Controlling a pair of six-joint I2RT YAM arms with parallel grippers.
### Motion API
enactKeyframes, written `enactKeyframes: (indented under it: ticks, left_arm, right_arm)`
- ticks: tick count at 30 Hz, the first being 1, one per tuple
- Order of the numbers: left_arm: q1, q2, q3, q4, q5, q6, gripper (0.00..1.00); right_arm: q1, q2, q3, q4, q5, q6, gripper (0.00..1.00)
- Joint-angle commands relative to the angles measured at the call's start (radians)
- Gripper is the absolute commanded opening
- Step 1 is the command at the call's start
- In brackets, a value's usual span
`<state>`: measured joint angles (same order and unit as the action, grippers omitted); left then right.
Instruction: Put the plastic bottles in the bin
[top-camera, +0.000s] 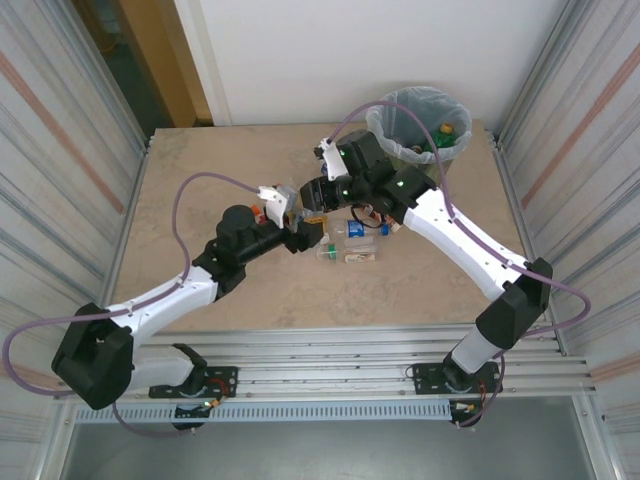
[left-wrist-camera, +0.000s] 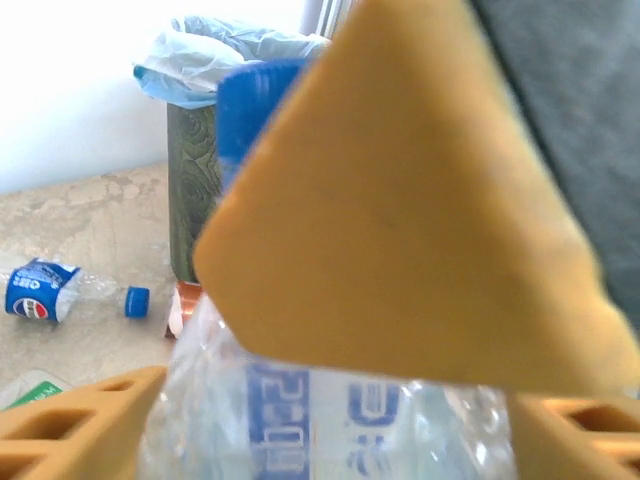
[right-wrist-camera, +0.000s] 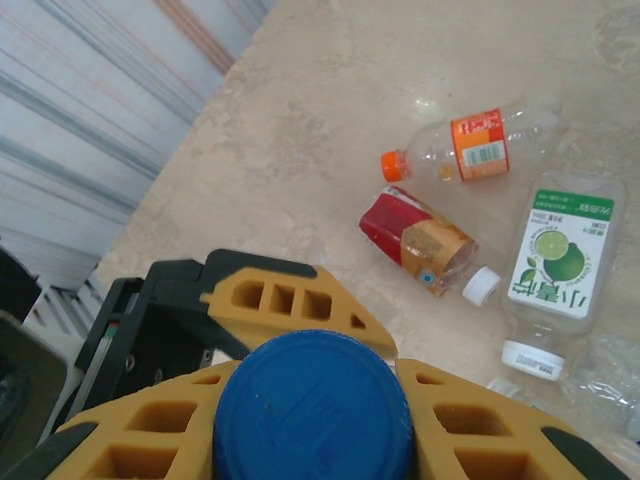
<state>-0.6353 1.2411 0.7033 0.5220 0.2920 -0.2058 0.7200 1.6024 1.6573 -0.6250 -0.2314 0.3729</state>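
Marble-patterned table (top-camera: 200, 190) between ribbed metal walls, with the bin (top-camera: 420, 125) at the far right corner and a few bottles already lying inside it. Mid-table the two arms meet over one clear bottle (left-wrist-camera: 300, 425) with blue print. The right gripper (right-wrist-camera: 312, 420) is clenched on its blue cap (right-wrist-camera: 300, 385), one yellow finger on each side. The left gripper (left-wrist-camera: 335, 435) has its jaws wide apart on either side of the crushed body, and it looks let go.

My guess is that this is a hand-over, with the carry to the bin to follow. The hold is on the cap alone, so the body may swing or twist loose on a quick move. If the right arm pulls away at an angle, the crumpled plastic could catch on a left finger and be dragged out. The arms are very close together, so either one could knock the other.

Loose bottles lie near: one orange-labelled (right-wrist-camera: 478, 145), one red (right-wrist-camera: 420, 240), one lime (right-wrist-camera: 555, 260) and a Pepsi (left-wrist-camera: 45, 292). A low sweep might scatter them. A hanging bottle could also clip the bin's liner.
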Motion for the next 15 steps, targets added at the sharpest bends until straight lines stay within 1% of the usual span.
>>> enactKeyframes:
  ticks: [1,6,9,12,15]
  left_arm:
    - [-0.005,-0.021,0.03,0.015,-0.013,0.01,0.99]
    - [-0.005,-0.08,0.004,0.012,-0.035,0.006,0.99]
    - [-0.005,-0.126,-0.024,0.01,-0.07,0.01,0.99]
    - [-0.005,-0.165,-0.051,-0.002,-0.107,0.013,0.99]
    - [-0.005,-0.188,-0.077,-0.01,-0.146,0.012,0.99]
  right_arm:
    - [0.001,-0.021,0.046,-0.022,0.07,-0.033,0.21]
    - [-0.004,-0.048,0.106,-0.056,0.21,-0.1,0.21]
    - [-0.012,-0.077,0.145,-0.058,0.309,-0.163,0.21]
    - [-0.032,-0.109,0.164,-0.021,0.392,-0.229,0.21]
    - [-0.08,-0.134,0.17,0.043,0.435,-0.272,0.21]
